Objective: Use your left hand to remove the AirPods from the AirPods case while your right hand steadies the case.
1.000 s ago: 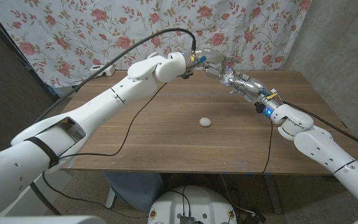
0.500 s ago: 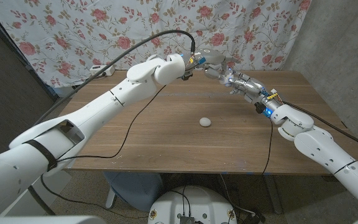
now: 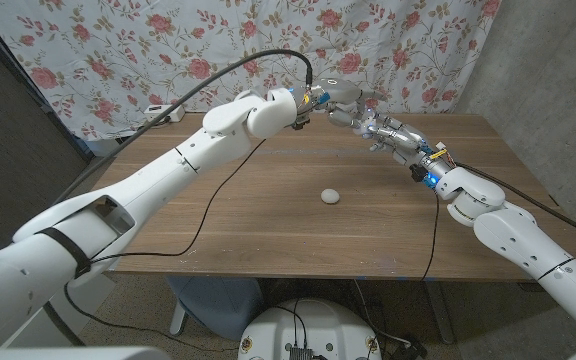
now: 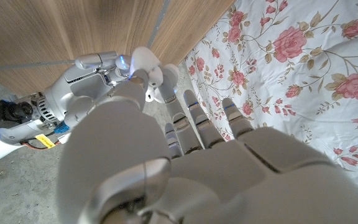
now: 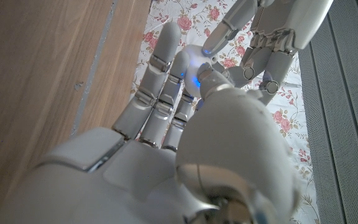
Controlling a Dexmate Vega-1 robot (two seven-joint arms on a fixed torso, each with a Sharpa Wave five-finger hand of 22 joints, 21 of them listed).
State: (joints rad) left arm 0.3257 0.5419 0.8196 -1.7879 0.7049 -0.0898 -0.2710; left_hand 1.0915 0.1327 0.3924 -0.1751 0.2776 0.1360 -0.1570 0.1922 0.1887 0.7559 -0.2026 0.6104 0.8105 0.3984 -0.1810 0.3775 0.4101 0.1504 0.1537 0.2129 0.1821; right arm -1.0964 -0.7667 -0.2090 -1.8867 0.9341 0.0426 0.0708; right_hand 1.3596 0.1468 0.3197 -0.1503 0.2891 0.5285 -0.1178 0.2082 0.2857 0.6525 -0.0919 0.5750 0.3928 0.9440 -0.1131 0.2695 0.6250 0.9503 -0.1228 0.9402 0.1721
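At the table's far middle both hands meet above the wood. My right hand [image 3: 386, 130] grips the small white AirPods case [image 4: 143, 61], its lid open; a blue light glows on the fingers around the case [image 5: 194, 62]. From the other side my left hand [image 3: 330, 96] reaches in. Its thumb tip touches the open case at the mouth, and its other fingers [image 4: 197, 118] stretch past the case. I cannot tell whether an AirPod is pinched there. Seen from the right wrist, the left hand [image 5: 272, 37] hangs right over the case.
A small white rounded thing [image 3: 330, 196] lies alone on the wooden table [image 3: 268, 220] near its middle. A black cable [image 3: 220, 185] trails across the table from my left arm. A floral curtain [image 3: 168, 40] hangs behind the far edge.
My left hand has drawn slightly away from the case. The right hand and case have stayed in place.
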